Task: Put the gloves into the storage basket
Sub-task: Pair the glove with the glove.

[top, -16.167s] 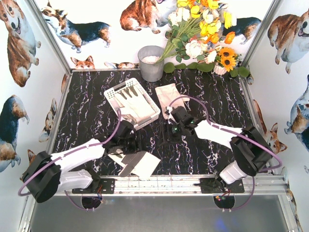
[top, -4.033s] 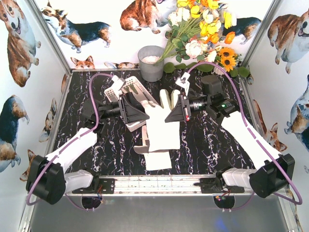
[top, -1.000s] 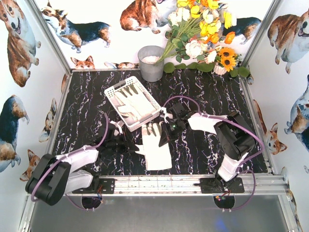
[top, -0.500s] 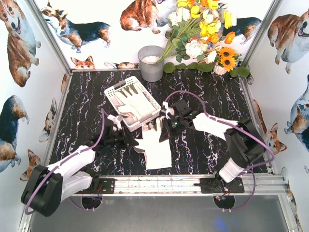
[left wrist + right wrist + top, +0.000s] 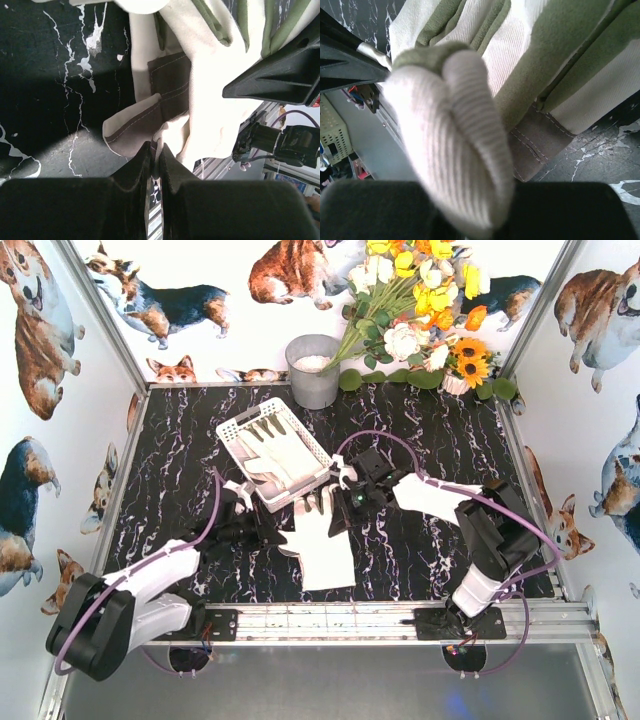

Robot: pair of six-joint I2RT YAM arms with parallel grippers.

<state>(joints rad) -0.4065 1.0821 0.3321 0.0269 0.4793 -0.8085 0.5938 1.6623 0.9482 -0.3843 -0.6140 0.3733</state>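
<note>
Glove [image 5: 322, 545] mid counter [image 5: 180, 480], cuff toward 6 o'clock. Left fingers [image 5: 272, 538] pinched shut on its 9 o'clock edge, right fingers [image 5: 336, 514] clamped on its 1 o'clock tip. Basket [image 5: 232, 430], holding more, at 11 o'clock.

The glove [image 5: 322, 545], earlier held raised, is now low by the desk [image 5: 420, 440], stretched between the left gripper [image 5: 272, 534] and the right gripper [image 5: 340, 512]. Both arms have folded back and down.

No writing, number, brand or sign was legible in any view; the corgi-print walls [image 5: 40, 360] at nine, twelve and three o'clock bore pictures only.
</note>
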